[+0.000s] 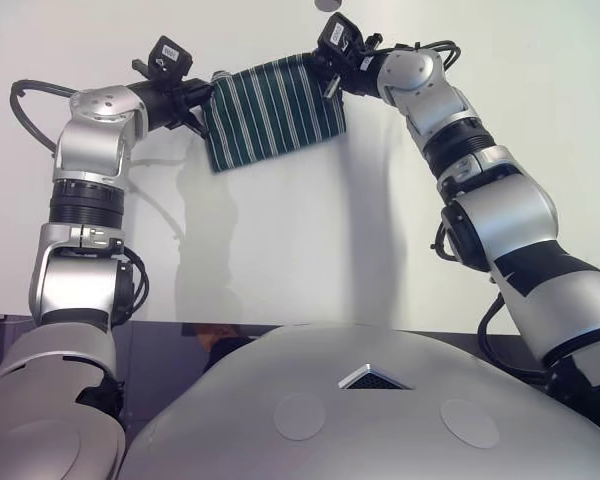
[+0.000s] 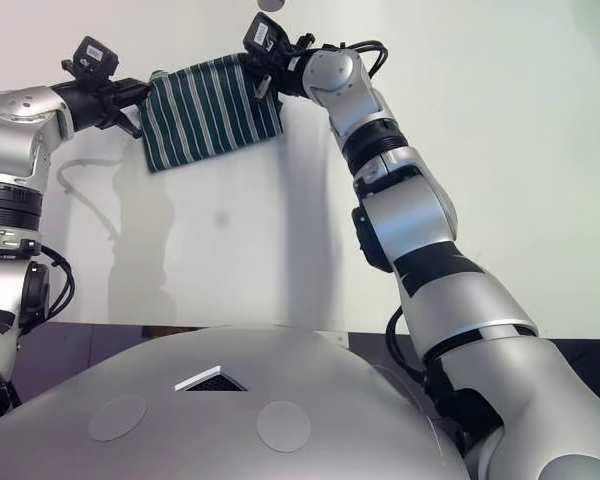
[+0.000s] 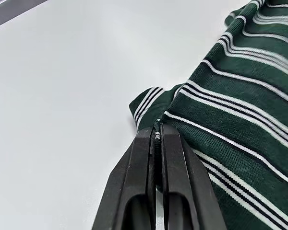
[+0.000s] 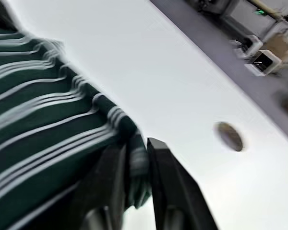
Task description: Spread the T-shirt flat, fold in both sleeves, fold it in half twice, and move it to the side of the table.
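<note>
The T-shirt (image 1: 272,112) is dark green with white stripes, folded into a small rectangle and stretched between my two grippers above the far part of the white table (image 1: 280,260). My left gripper (image 1: 205,100) is shut on its left corner; in the left wrist view the black fingers (image 3: 156,139) pinch the striped hem (image 3: 149,103). My right gripper (image 1: 325,72) is shut on the right corner, with cloth bunched between its fingers (image 4: 156,158). The shirt (image 2: 210,112) hangs down from the held edge.
The white table (image 2: 540,150) stretches wide on both sides. A small round mark (image 4: 229,136) lies on it near the far edge. Beyond that edge is a dark floor strip with equipment (image 4: 259,52).
</note>
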